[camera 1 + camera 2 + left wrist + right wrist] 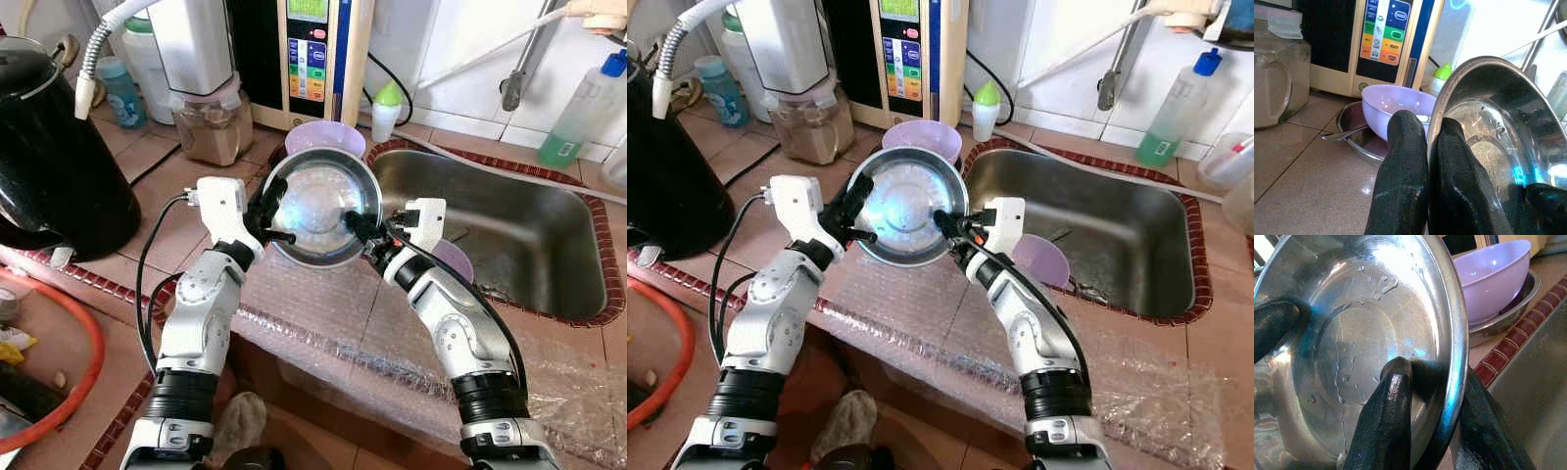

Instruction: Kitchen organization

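Wet steel bowl (321, 206) between both jaws

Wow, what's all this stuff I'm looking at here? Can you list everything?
Steel bowl: one, silver, wet, held up between both hands over the counter.
Purple bowl: one, lilac, behind the steel bowl, sitting in another steel dish.
Second purple bowl: one, lilac, at the sink's near left edge.
Sink: one, steel, right side.
Kettle: one, black, far left.
Water machine: one, cream with coloured buttons, at the back.
Jar: one, clear, brown contents.
Bottle: one, clear with green liquid, blue cap.
Bubble wrap: one clear sheet, over the counter edge.
Left hand: black fingers pinching the bowl's rim.
Right hand: pinching the opposite rim.
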You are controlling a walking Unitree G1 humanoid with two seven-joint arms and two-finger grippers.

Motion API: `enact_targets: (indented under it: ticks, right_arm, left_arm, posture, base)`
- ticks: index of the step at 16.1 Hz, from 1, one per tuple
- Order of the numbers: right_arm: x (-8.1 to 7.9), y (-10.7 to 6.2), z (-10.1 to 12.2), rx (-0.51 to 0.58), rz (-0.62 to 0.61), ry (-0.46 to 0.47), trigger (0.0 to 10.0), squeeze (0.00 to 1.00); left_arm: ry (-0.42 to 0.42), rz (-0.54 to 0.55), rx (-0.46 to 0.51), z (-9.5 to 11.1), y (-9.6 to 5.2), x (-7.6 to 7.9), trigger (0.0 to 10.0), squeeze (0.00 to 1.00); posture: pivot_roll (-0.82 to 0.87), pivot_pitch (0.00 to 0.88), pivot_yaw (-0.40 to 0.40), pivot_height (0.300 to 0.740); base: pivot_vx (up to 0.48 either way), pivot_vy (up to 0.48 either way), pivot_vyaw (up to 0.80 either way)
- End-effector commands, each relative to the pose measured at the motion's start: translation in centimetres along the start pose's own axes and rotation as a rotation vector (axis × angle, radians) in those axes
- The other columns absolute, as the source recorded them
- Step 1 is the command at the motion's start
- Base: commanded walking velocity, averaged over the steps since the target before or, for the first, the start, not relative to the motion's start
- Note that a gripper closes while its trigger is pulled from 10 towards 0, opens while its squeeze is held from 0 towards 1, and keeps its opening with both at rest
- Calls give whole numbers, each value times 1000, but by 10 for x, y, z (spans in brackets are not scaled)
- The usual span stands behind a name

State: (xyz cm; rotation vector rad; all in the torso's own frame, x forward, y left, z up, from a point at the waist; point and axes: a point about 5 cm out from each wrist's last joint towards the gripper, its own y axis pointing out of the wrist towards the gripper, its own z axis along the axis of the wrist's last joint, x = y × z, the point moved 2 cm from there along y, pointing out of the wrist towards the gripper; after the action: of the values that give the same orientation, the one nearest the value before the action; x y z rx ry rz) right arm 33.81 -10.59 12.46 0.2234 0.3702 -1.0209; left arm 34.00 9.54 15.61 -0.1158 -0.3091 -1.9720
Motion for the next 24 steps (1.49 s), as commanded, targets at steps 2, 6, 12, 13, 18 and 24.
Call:
enact_targets:
  ticks: [2, 6, 12, 13, 18, 24]
  right_arm:
    - [10, -1, 2, -1, -48, 30, 0, 0]
    - [18, -2, 9, 41, -106, 95, 0, 0]
    - [27, -3, 14, 65, -151, 115, 0, 0]
    - [30, -4, 16, 79, -168, 116, 0, 0]
    - [48, -7, 31, 157, -271, 121, 0, 0]
    - [88, -25, 62, 291, -454, 78, 0, 0]
  left_arm:
    - [38, -17, 15, 5, 2, 2, 1529, 0]
    - [46, -12, 12, 4, 2, 0, 4353, 0]
    - [42, -22, 2, 2, 2, 3, 10000, 1000]
    - [40, -28, -1, 2, 2, 3, 10000, 1000]
    - [77, -58, -12, 2, 2, 7, 10000, 1000]
    - [92, -36, -32, -4, -8, 2, 10000, 1000]
  posture:
    - [-24, 0, 30, 740]
    - [-27, 0, 34, 740]
    - [-29, 0, 36, 740]
    - [-27, 0, 37, 740]
    - [-19, 0, 37, 740]
    - [-13, 0, 38, 740]
  base:
    - [0, 0, 0]
    - [0, 0, 0]
    - [0, 0, 0]
    - [0, 0, 0]
    - [0, 0, 0]
    - [0, 0, 0]
